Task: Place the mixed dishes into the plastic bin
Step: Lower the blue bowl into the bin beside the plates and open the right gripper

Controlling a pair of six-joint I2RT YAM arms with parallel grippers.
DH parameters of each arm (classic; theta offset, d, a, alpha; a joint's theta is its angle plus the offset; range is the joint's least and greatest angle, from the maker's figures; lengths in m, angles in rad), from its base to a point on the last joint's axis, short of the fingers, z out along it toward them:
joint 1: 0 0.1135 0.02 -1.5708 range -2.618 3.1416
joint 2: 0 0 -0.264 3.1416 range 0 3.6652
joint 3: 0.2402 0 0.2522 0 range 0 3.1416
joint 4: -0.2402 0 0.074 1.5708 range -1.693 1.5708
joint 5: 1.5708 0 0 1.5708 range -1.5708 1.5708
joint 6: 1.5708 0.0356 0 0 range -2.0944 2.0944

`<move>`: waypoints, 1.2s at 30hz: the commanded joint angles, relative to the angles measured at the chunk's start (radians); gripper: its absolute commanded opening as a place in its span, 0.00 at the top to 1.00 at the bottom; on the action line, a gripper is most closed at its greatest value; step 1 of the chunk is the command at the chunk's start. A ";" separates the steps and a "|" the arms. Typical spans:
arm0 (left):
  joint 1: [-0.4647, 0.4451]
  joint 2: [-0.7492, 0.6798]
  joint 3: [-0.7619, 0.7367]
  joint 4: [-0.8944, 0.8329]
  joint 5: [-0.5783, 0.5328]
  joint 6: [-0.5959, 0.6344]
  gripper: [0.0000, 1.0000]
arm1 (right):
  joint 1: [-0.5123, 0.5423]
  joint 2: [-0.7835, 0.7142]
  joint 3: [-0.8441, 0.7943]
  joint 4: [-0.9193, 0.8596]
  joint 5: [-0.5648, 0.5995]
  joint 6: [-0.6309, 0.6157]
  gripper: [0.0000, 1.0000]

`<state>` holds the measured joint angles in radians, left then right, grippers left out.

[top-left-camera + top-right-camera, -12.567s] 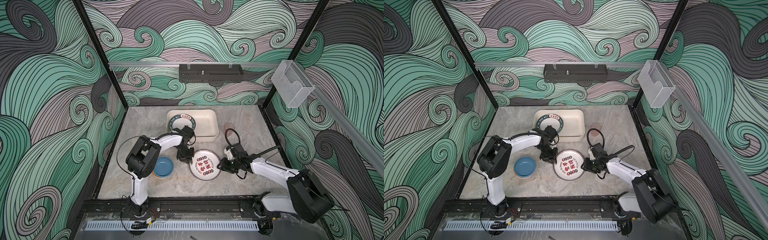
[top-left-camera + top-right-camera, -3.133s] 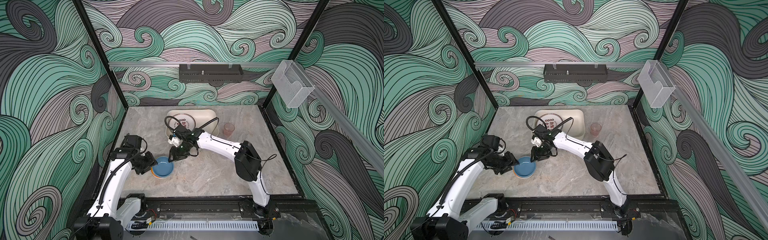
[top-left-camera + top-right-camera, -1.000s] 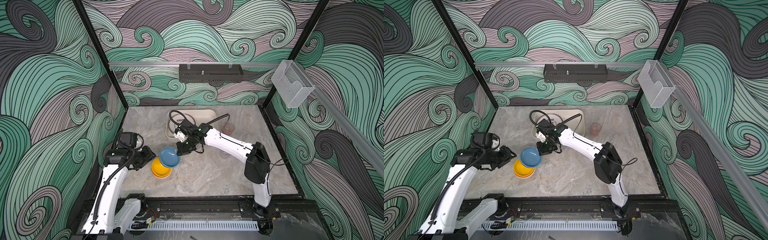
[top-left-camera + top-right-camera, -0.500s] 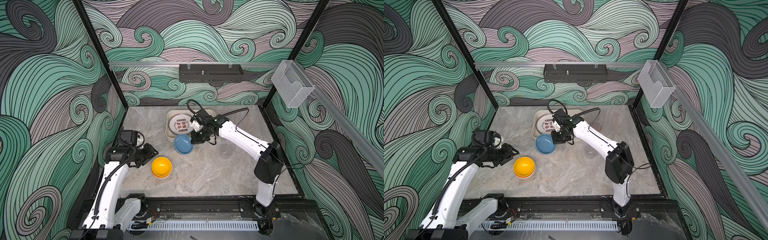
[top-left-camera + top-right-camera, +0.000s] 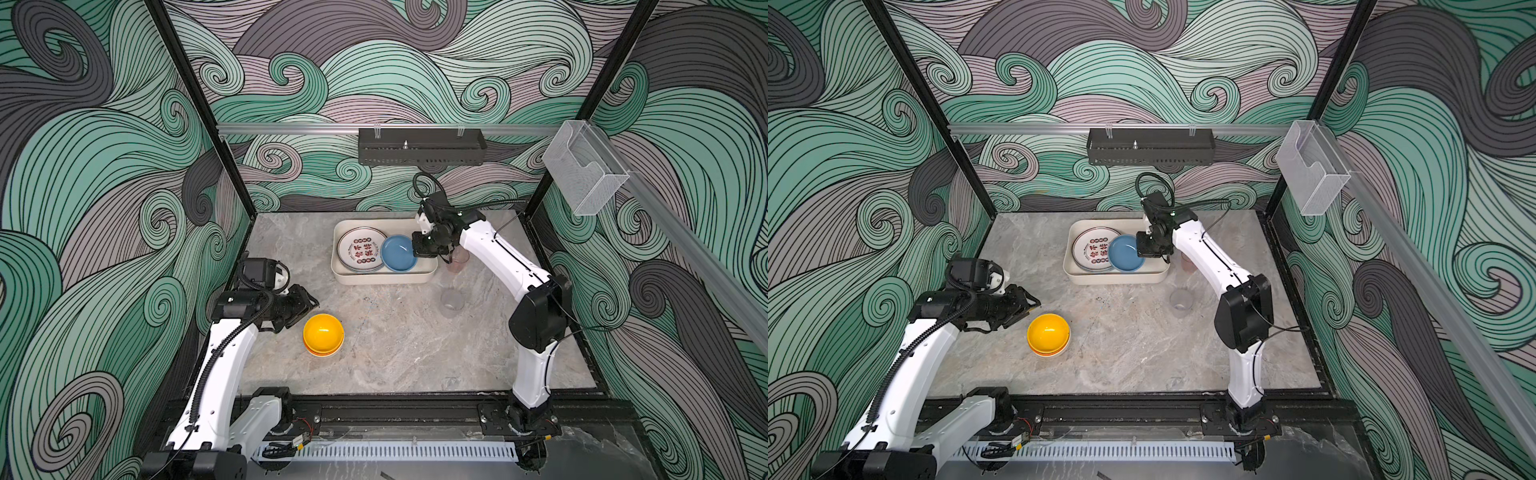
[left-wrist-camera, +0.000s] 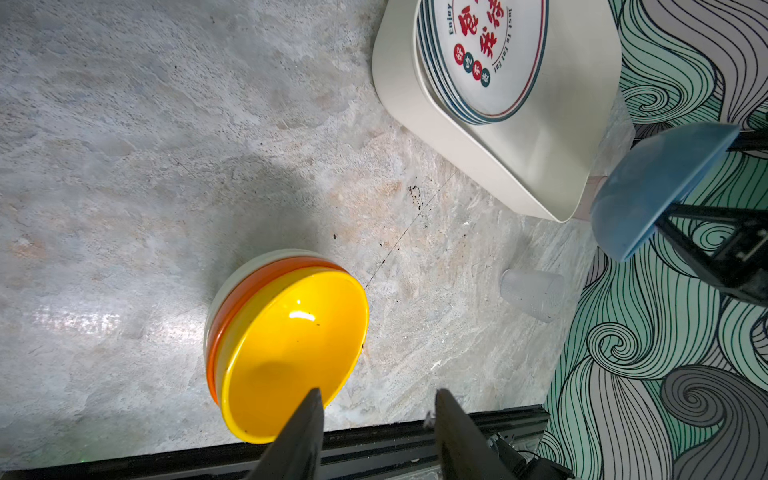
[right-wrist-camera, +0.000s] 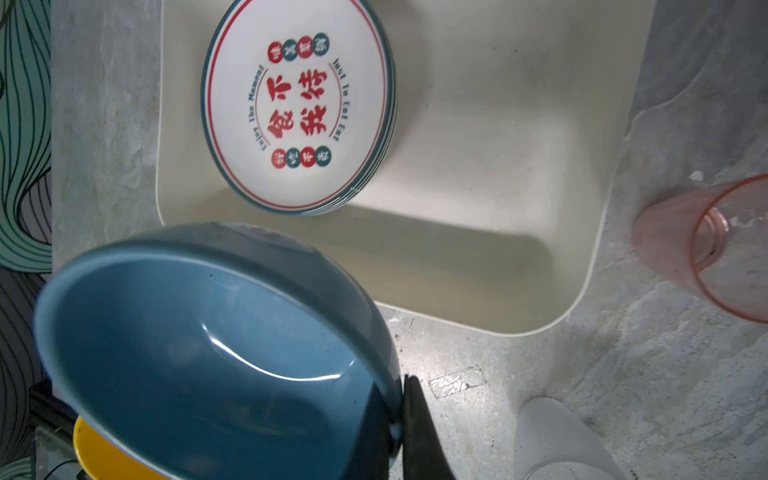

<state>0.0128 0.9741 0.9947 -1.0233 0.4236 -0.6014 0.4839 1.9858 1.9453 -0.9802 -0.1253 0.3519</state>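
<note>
My right gripper (image 5: 417,249) (image 7: 400,401) is shut on the rim of the blue bowl (image 5: 398,252) (image 7: 199,353) and holds it tilted over the right half of the plastic bin (image 5: 382,276) (image 7: 478,187). A stack of white plates with red characters (image 5: 359,250) (image 7: 297,104) lies in the bin's left half. At the front left, my left gripper (image 5: 309,301) (image 6: 378,399) is open and empty beside the yellow bowl (image 5: 323,333) (image 6: 286,345). The yellow bowl is nested in an orange bowl (image 6: 249,282) and a cream one.
A pink translucent cup (image 5: 458,259) (image 7: 706,249) stands just right of the bin, under my right forearm. A clear cup (image 5: 451,302) (image 6: 532,291) stands in front of it. A black perforated tray (image 5: 422,151) and a white mesh box (image 5: 584,174) hang on the walls.
My right gripper has carried the blue bowl from above the yellow bowl stack back and right to over the bin. The left gripper has moved up and left to beside the yellow bowl.
</note>
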 commanded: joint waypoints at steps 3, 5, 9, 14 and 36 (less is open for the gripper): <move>0.006 0.004 0.004 0.007 0.010 0.002 0.53 | -0.056 0.110 0.115 -0.027 0.060 0.011 1.00; 0.007 0.004 0.004 0.006 0.010 -0.001 0.53 | -0.074 0.150 0.158 -0.034 0.068 0.017 1.00; 0.007 0.003 0.003 -0.002 0.009 -0.003 0.53 | -0.104 0.236 0.253 -0.049 0.070 0.037 1.00; 0.007 0.001 -0.001 -0.009 0.003 -0.003 0.53 | -0.126 0.334 0.351 -0.052 0.073 0.065 1.00; 0.007 0.009 -0.029 -0.020 -0.006 -0.007 0.53 | -0.156 0.633 0.660 -0.050 0.116 0.183 1.00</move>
<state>0.0128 0.9756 0.9657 -1.0256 0.4236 -0.6033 0.3363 2.6091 2.5706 -1.0248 -0.0395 0.5095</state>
